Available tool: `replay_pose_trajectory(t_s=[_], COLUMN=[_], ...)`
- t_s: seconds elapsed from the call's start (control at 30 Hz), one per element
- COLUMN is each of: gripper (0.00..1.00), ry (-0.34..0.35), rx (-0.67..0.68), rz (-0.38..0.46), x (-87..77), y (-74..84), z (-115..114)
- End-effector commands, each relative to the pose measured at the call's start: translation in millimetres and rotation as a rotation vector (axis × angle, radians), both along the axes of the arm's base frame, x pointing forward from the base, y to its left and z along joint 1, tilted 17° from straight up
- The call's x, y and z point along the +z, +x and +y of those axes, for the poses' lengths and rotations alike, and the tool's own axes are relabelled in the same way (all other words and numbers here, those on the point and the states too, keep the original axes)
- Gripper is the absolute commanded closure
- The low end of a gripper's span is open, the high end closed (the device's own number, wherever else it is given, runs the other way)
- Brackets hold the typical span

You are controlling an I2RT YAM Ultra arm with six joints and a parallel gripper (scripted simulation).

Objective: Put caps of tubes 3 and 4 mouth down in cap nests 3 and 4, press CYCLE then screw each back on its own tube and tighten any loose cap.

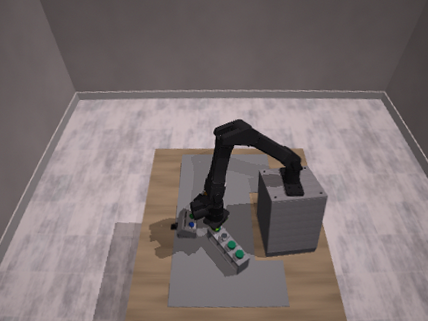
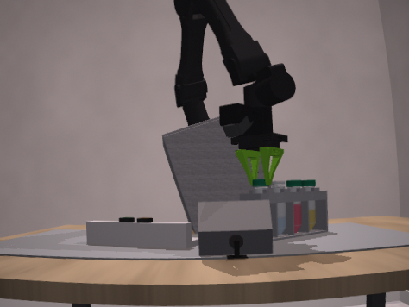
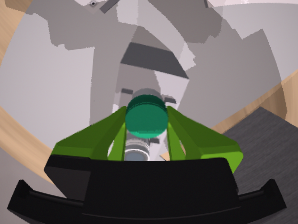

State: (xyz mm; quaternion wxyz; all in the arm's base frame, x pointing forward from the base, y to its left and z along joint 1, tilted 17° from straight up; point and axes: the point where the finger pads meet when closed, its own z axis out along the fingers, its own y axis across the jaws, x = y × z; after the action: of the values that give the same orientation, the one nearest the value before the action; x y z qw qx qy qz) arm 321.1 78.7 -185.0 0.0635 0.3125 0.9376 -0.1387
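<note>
The decapping station DS (image 1: 229, 264) (image 2: 317, 203) holds several tubes in a row. My gripper (image 1: 217, 227) (image 2: 260, 182) (image 3: 146, 112) is shut on the green cap (image 2: 259, 183) (image 3: 147, 116) of the end tube nearest the key desk. That cap sits at the height of the other caps. The tube beside it (image 1: 224, 235) (image 2: 279, 185) has no cap. The two tubes further along carry green caps (image 1: 230, 244) (image 1: 240, 255) (image 2: 294, 184) (image 2: 309, 183).
The key desk (image 1: 183, 230) (image 2: 235, 222) with the blue CYCLE key (image 1: 191, 225) stands close beside the station. A long low grey box (image 2: 138, 234) lies further left. The arm's base stands on a tall grey block (image 1: 292, 224) (image 2: 198, 172).
</note>
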Motion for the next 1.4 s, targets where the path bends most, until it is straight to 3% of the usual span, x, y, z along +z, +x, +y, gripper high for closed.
replay_pose_trajectory(t_s=[0.0,0.13,0.2,0.7,0.77,1.27,1.37], gripper=[1.0,1.0,1.0,1.0,1.0,1.0,1.0], ry=[-0.003,-0.012,-0.012,-0.043,-0.043,-0.075,-0.077], rx=[0.248,0.439,0.439,1.154,1.154,1.869,1.916], rz=[0.059,0.119,0.119,0.343,0.343,0.568,0.583], x=[2.9,2.9,2.9,3.2,3.2,3.4,3.4], y=[4.7,4.7,4.7,4.7,4.7,4.6,4.6], z=[5.6,5.6,5.6,5.7,5.7,5.8,5.9])
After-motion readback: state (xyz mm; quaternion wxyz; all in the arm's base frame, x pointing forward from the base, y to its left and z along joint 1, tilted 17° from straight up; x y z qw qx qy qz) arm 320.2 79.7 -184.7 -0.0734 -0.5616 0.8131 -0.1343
